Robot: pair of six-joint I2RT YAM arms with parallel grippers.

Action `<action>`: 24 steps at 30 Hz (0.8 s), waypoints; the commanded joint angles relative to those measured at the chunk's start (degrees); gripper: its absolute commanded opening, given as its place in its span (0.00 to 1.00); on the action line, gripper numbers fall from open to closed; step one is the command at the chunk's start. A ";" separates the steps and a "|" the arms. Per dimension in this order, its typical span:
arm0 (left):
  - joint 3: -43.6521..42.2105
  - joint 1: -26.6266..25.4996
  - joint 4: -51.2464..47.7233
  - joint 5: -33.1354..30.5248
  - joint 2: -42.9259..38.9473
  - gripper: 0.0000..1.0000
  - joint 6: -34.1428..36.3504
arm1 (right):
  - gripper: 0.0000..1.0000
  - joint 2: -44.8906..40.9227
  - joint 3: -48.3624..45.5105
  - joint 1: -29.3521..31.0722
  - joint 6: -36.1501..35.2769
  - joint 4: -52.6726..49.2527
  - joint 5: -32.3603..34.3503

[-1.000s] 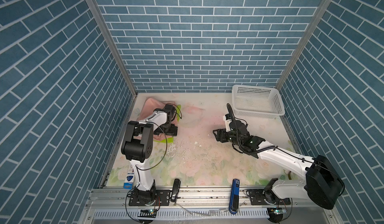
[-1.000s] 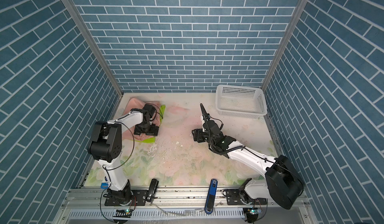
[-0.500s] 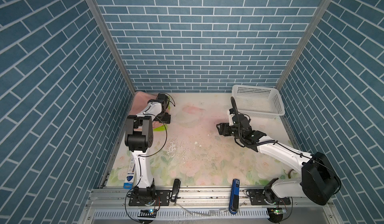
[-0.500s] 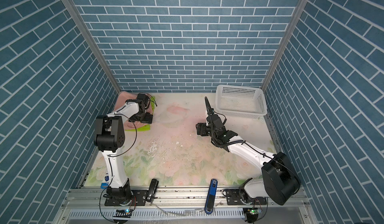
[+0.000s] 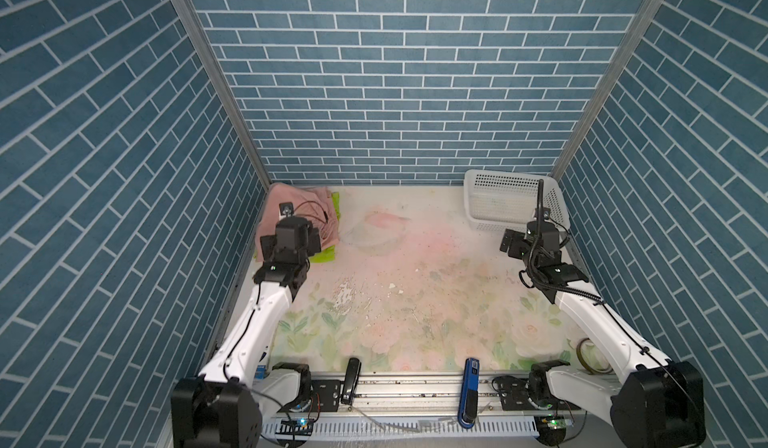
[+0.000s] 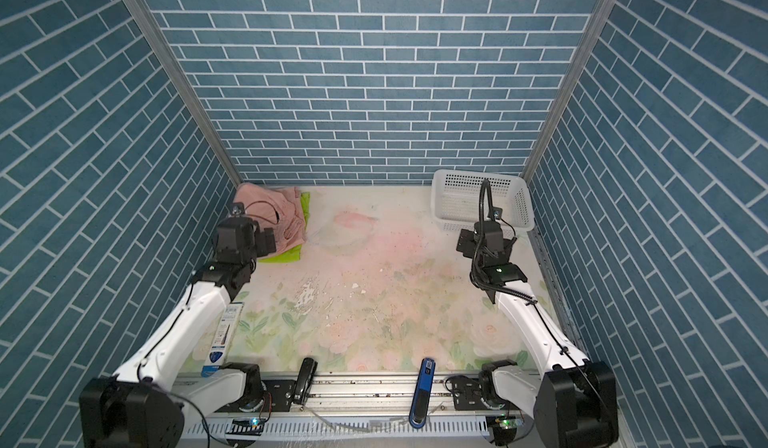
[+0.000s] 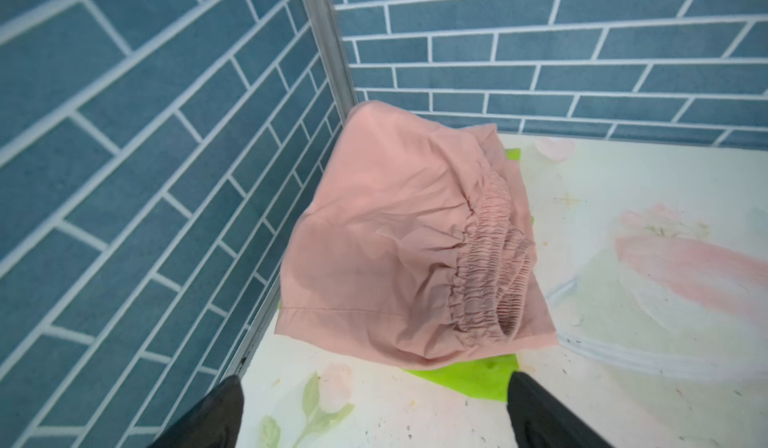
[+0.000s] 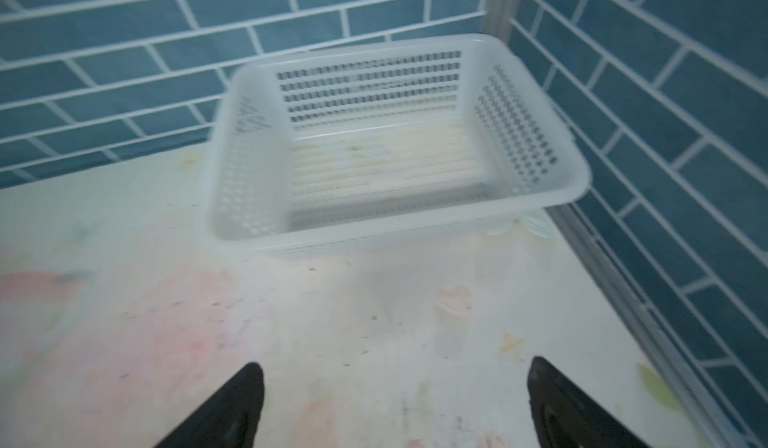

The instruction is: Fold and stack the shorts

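A: Where do the shorts lie?

B: Both are in the back corner, at the far end of the back wall from the basket [image 5: 515,182]. The pink shorts [image 7: 386,238] sit on top of the green shorts [image 7: 469,377], which show only as a strip at the edges.

A: And the hands?

B: The left hand [image 7: 374,385] hovers just short of the pile, its fingers spread wide with nothing between them. The right hand [image 8: 395,365] is close in front of the basket, spread as wide and likewise empty.

A: It looks finished, then. What could spoil it?

B: I'd judge the pile the weak point. The pink pair is puffed up, not flat. Its gathered waistband is bunched on the side facing the basket, and one edge seems to lean on the side wall. A nudge could slump it off the green pair.

A: A nudge from what?

B: The left hand. Its fingers are well up over the desk [image 5: 415,284], and the green strip lies right ahead of them. Going down and forward could catch it and drag the bottom layer out. In a top view a cable [image 6: 264,203] on that arm crosses over the pink cloth. I can't tell whether it touches, but if it does, backing off might tug the fabric.

A: And the basket side?

B: There's less at stake there. A careless swing of the right hand could knock the basket, but the shorts are well apart from it.
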 commanded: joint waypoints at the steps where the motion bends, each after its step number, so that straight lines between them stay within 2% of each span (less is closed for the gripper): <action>1: -9.68 -0.06 14.91 -4.42 -0.81 1.00 1.41 | 0.98 -1.35 -6.60 -3.10 -5.20 2.74 5.80; 4: -13.84 -0.06 22.46 -4.59 1.45 1.00 4.67 | 0.98 -0.56 -13.45 -5.01 -7.36 15.15 6.91; 10: -14.87 0.38 33.64 -2.33 11.61 1.00 5.24 | 0.98 10.69 -22.15 -6.18 -15.69 48.48 -4.36; 13: -17.12 0.38 42.55 0.10 15.31 1.00 5.88 | 0.98 17.48 -21.16 -6.51 -18.69 54.79 -6.39; 14: -18.56 0.42 46.65 1.44 16.57 1.00 6.54 | 0.99 18.05 -20.73 -6.71 -18.57 54.14 -7.34; 17: -19.86 0.46 50.23 5.03 18.90 1.00 7.65 | 0.99 18.46 -24.21 -7.30 -19.66 60.10 -12.71; 20: -18.95 0.76 54.88 5.86 25.63 1.00 8.48 | 0.98 20.47 -28.29 -8.08 -18.44 69.67 -12.00; 21: -18.62 1.41 52.15 7.65 24.57 1.00 7.47 | 0.99 22.59 -28.71 -9.01 -17.41 72.01 -12.60; 22: -19.35 2.27 53.40 8.60 24.69 1.00 6.57 | 0.99 25.34 -28.25 -9.76 -17.26 74.69 -13.19; 23: -20.97 2.59 58.20 8.27 26.23 1.00 6.15 | 0.99 24.45 -26.27 -9.79 -16.77 70.68 -12.31; 24: -22.42 2.44 62.32 9.54 27.27 1.00 7.58 | 0.99 23.11 -22.97 -10.55 -16.10 60.68 -14.38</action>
